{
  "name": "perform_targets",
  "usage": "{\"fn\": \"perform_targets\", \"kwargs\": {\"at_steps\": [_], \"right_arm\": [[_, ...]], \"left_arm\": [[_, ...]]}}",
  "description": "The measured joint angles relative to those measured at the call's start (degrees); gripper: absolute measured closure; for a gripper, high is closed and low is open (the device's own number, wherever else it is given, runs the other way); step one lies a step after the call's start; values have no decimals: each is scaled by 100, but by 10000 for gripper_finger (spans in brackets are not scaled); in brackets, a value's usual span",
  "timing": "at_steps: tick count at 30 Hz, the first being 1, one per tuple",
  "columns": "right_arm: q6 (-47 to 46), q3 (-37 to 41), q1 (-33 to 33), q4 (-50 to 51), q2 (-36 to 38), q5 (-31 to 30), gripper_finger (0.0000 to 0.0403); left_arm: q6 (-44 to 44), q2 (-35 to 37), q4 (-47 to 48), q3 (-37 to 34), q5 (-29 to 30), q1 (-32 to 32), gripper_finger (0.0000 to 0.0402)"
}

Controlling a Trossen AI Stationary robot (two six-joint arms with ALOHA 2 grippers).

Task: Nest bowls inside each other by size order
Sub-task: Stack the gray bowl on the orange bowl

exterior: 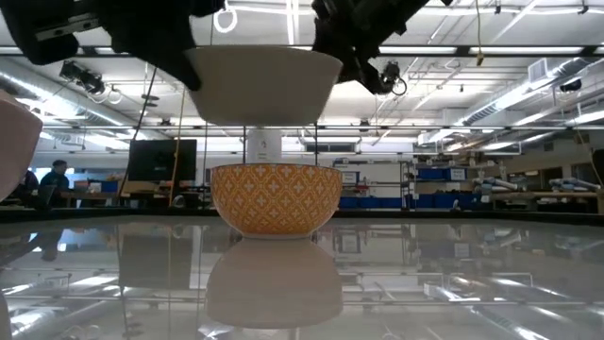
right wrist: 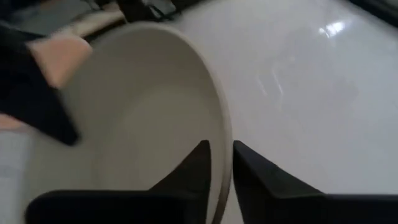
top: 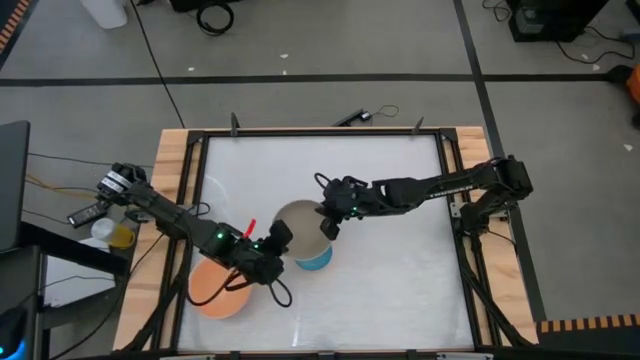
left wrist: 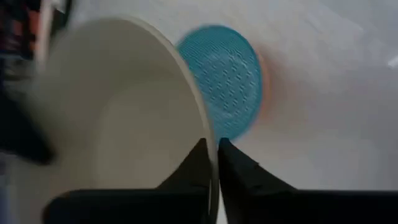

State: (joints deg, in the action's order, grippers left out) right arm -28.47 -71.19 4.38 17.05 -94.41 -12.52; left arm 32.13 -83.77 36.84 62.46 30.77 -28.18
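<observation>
Grey-beige bowl: I have it lifted over the blue bowl, which sits on the table, so the two stay clear of each other.
Left gripper: nearly closed, pinching the bowl's rim.
Right gripper: pinching the opposite rim to share the load.
Salmon-pink bowl: near the table's left front corner, waiting.

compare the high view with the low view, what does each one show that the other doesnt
Only the high view shows most of the salmon-pink bowl by the left arm, the small bowl's blue inside, and which gripper is which: left gripper and right gripper both pinch the grey-beige bowl's rim.

Only the low view shows that bowl lifted clear above the small bowl, whose outside is orange-patterned, plus the room behind.

Both show the held bowl over the small one.
</observation>
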Motion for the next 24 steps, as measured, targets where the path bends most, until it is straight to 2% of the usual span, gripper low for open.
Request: {"fn": "perform_targets", "kwargs": {"at_steps": [4, 8, 10, 12, 17, 20, 24], "right_arm": [[481, 8, 124, -547, 186, -252, 290], [918, 7, 503, -1088, 560, -1229, 264], [922, 6, 653, -1023, 708, -1730, 259], [840, 6, 741, -759, 770, -1923, 258], [158, 14, 842, 26, 772, -1964, 259], [-265, 14, 853, 451, 684, -1832, 259], [-704, 14, 970, 747, 541, -1959, 259]], "left_arm": [[-526, 2, 357, 0, 134, -11, 390], [-1690, 123, 1117, 10, 301, -240, 395], [-2539, 152, 1735, 159, 258, -429, 395], [-3567, 198, 2612, 420, 85, -673, 395], [-6110, 216, 4188, 1318, -951, -1436, 396], [-7199, 221, 4134, 1647, -1438, -2017, 396], [-8066, 203, 3195, 1483, -1099, -2926, 396]]}}
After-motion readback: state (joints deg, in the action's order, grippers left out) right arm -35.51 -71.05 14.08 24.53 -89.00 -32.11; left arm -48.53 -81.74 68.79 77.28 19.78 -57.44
